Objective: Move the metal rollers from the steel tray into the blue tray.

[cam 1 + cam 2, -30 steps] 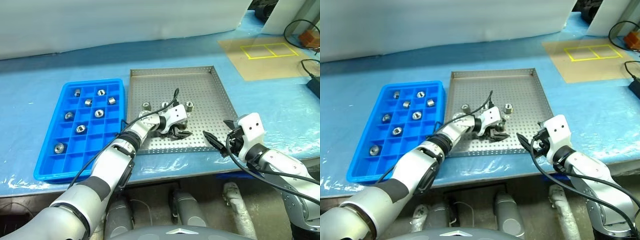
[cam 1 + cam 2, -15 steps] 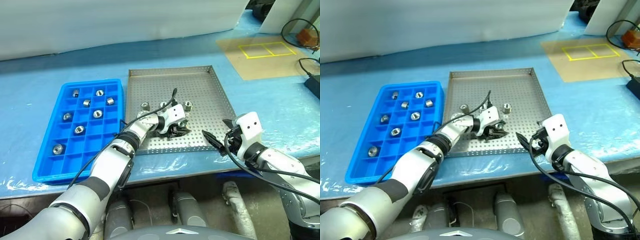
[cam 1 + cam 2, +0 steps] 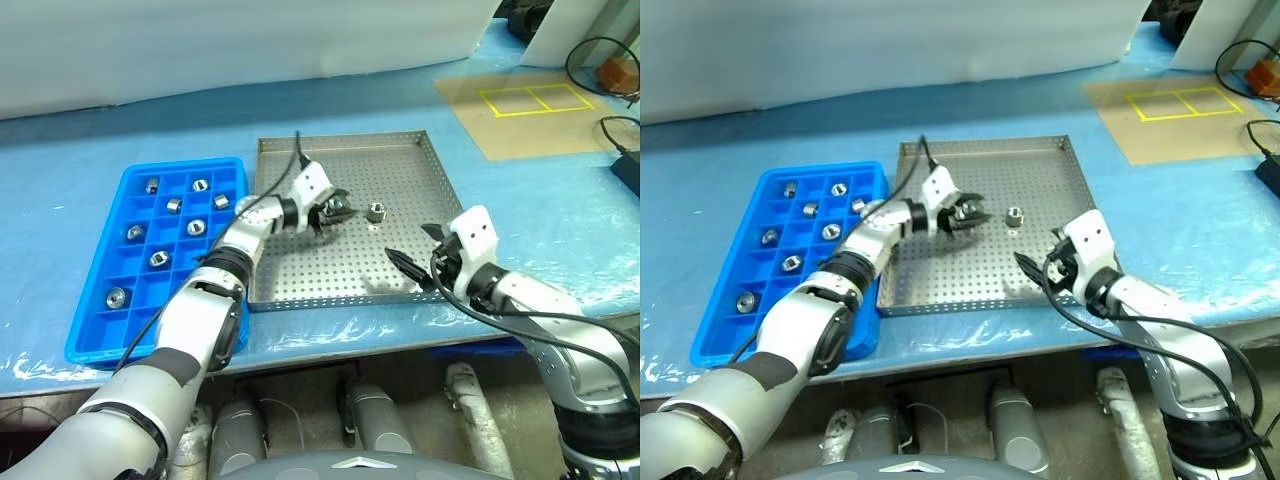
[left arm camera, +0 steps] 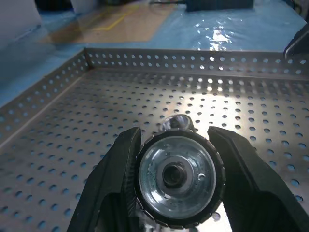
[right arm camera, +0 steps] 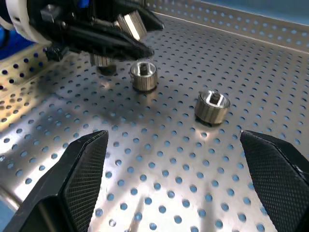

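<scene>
**Roller held above the steel tray: risks in the carry**

Nearest, the right hand stands wide and empty over the steel tray. Beyond it, the left hand clamps one roller above the tray; three loose rollers lie beneath and just beside it. A narrow end grip could slip in transit, or miss a free cell of the blue tray on the bench.

You'll see the bench under blue sheeting, a brown board with yellow tape squares upper right, black cables beyond it.
</scene>
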`<state>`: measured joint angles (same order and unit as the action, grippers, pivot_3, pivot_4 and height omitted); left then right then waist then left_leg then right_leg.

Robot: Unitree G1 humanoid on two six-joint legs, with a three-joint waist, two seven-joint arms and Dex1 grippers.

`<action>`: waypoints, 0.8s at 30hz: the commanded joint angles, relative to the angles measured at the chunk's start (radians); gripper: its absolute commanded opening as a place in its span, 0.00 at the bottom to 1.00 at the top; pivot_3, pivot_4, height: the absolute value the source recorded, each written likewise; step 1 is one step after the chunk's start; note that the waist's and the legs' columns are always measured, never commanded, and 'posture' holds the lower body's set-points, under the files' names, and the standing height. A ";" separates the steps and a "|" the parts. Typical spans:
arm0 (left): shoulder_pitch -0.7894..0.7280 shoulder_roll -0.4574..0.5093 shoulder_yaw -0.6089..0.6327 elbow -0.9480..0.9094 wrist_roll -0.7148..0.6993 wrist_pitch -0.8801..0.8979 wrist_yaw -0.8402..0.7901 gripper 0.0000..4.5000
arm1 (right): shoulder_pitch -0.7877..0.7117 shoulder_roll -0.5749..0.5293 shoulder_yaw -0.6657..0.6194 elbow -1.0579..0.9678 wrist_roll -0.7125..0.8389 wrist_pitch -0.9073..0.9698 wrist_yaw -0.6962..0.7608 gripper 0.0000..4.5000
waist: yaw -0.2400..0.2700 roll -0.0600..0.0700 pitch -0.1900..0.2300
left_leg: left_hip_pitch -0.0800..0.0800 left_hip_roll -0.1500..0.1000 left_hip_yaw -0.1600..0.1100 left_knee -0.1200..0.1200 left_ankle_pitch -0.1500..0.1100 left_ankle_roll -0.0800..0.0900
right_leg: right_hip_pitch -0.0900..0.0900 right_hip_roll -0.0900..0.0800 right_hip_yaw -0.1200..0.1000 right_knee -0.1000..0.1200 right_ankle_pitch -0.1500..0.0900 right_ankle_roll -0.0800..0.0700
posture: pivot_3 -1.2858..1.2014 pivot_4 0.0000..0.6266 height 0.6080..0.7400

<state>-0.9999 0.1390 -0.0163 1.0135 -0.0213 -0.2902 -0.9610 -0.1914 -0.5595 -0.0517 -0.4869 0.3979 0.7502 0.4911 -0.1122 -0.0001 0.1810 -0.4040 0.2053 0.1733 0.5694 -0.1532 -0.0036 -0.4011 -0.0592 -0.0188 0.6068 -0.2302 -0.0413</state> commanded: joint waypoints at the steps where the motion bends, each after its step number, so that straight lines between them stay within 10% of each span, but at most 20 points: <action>1: 0.059 0.059 0.039 -0.172 -0.057 0.044 0.003 0.42 | -0.105 0.020 0.059 0.078 -0.021 -0.080 0.053 1.00 | 0.016 0.000 0.000 | 0.000 0.000 0.000 -0.001 0.000 -0.001 | 0.000 0.000 -0.001 0.001 0.000 0.000 | 0.41 0.24 1.00; 13: 0.439 0.344 0.128 -0.854 -0.188 0.393 0.045 0.42 | -0.394 0.127 0.244 0.426 -0.100 -0.283 0.267 1.00 | 0.161 0.001 0.000 | -0.002 0.003 0.001 -0.007 0.003 -0.005 | -0.005 -0.002 -0.003 0.003 0.000 -0.001 | 0.53 0.24 1.00; 24: 0.677 0.459 0.222 -1.085 -0.276 0.550 0.105 0.42 | -0.458 0.191 0.288 0.582 -0.151 -0.381 0.371 1.00 | 0.215 0.001 0.001 | 0.000 0.002 0.000 -0.007 0.004 -0.014 | -0.006 -0.005 -0.004 0.009 -0.001 -0.001 | 0.58 0.24 1.00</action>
<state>-0.3331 0.5808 0.1708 -0.0027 -0.2583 0.2465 -0.8517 -0.6272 -0.3755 0.2385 0.1041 0.2495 0.3963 0.8457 0.1025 0.0011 0.1816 -0.4045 0.2071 0.1732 0.5623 -0.1485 -0.0179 -0.4076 -0.0636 -0.0226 0.6163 -0.2313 -0.0424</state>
